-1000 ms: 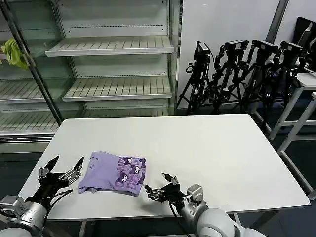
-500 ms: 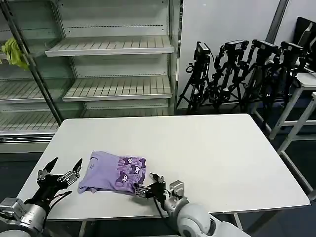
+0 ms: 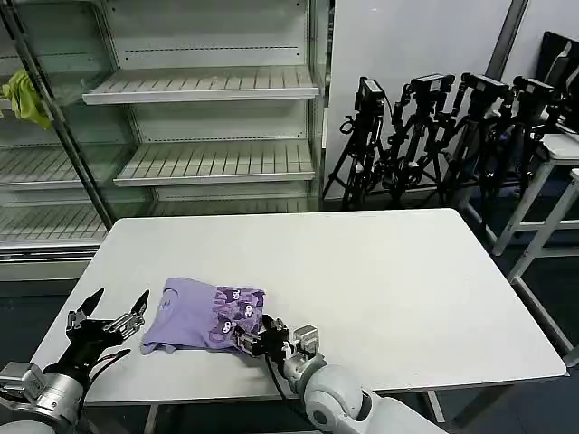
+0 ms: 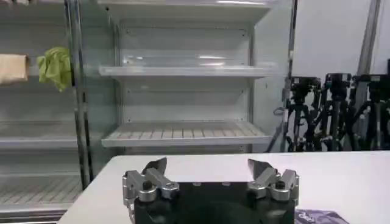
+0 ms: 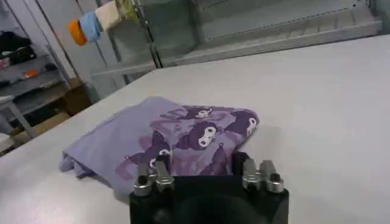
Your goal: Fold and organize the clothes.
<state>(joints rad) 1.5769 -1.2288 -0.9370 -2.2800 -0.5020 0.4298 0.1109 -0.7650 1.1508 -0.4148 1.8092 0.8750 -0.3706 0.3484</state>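
The clothes are one lavender T-shirt (image 3: pixel 194 315), lying folded on the white table (image 3: pixel 407 289) near its front left, with the dark purple cartoon print (image 5: pixel 204 131) facing up on the right half. My right gripper (image 3: pixel 254 337) sits low at the shirt's near right corner. It is open, and in the right wrist view (image 5: pixel 204 169) its fingers straddle the printed edge of the T-shirt (image 5: pixel 152 137). My left gripper (image 3: pixel 109 313) hovers open just left of the shirt, apart from it. In the left wrist view (image 4: pixel 207 165) nothing is between its fingers, and a corner of the shirt (image 4: pixel 320 217) shows beside it.
Glass-fronted metal shelving (image 3: pixel 208 86) stands behind the table, and a yellow-green cloth (image 3: pixel 25 98) hangs at its left. A row of black camera tripods (image 3: pixel 434 136) fills the back right. A white desk (image 3: pixel 561 149) is at the far right.
My right gripper has slid left along the front edge until its fingers reached the shirt's near right corner. The left gripper has barely moved.
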